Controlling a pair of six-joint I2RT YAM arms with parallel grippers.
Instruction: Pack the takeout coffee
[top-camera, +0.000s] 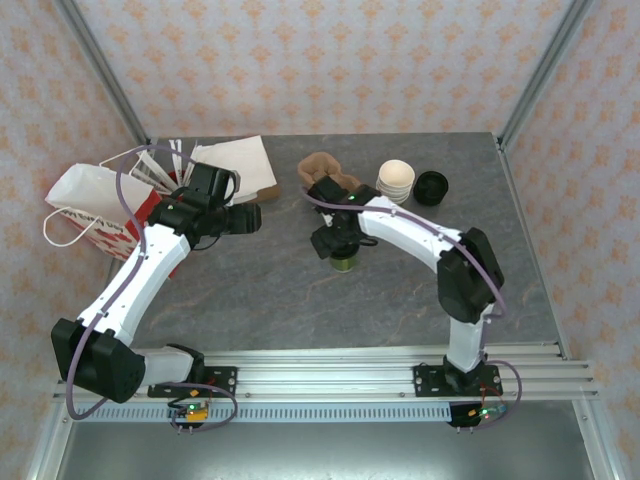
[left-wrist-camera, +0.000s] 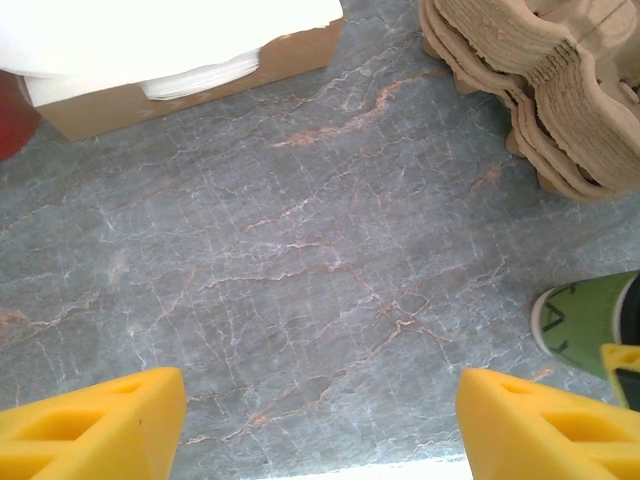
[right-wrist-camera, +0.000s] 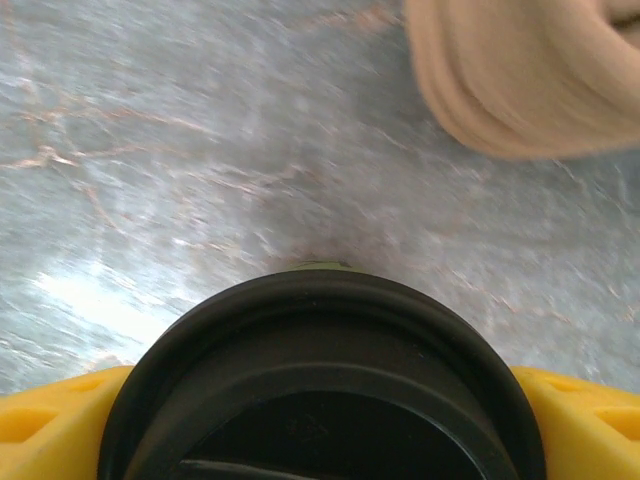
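Right hand (top-camera: 340, 250) straddles takeout coffee (right-wrist-camera: 320, 400) on worktop (left-wrist-camera: 300, 250); unclear whether the fingers press it. Left hand (left-wrist-camera: 320, 425) spread wide, nothing between.

Bare table (left-wrist-camera: 300, 280) is lying open ahead of the left claw (left-wrist-camera: 320, 430), whose fingers are standing apart with nothing between. A napkin box (left-wrist-camera: 200, 80) is blocking far ahead-left, a tray stack (left-wrist-camera: 540, 90) far ahead-right, and the cup (left-wrist-camera: 590, 325) close on its right. That cup is filling the right claw's (right-wrist-camera: 320, 415) gap. The stack is crowding ahead-right of that claw, and table is lying free ahead-left.
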